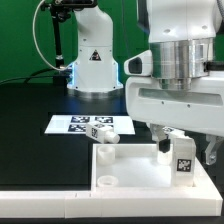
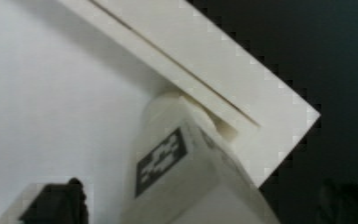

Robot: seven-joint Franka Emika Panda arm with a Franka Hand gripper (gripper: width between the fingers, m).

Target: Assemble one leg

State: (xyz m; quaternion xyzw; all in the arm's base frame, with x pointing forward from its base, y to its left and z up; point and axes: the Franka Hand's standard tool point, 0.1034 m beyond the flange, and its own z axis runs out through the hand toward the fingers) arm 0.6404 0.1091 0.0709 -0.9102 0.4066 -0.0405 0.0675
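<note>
A white leg (image 1: pixel 183 160) with a black-and-white tag stands upright on the large white panel (image 1: pixel 135 172), near its corner on the exterior view's right. My gripper (image 1: pixel 186 152) straddles this leg from above. In the wrist view the leg (image 2: pixel 172 160) sits between the dark fingertips (image 2: pixel 60 203), with a strip of panel (image 2: pixel 51 90) showing between one finger and the leg. The jaws stand open around it. A second leg (image 1: pixel 102 132) lies on its side by the marker board.
The marker board (image 1: pixel 72 124) lies on the black table behind the panel. The robot's white base (image 1: pixel 92 60) stands at the back. The panel has a raised rim and a corner hole (image 1: pixel 105 181) at the front.
</note>
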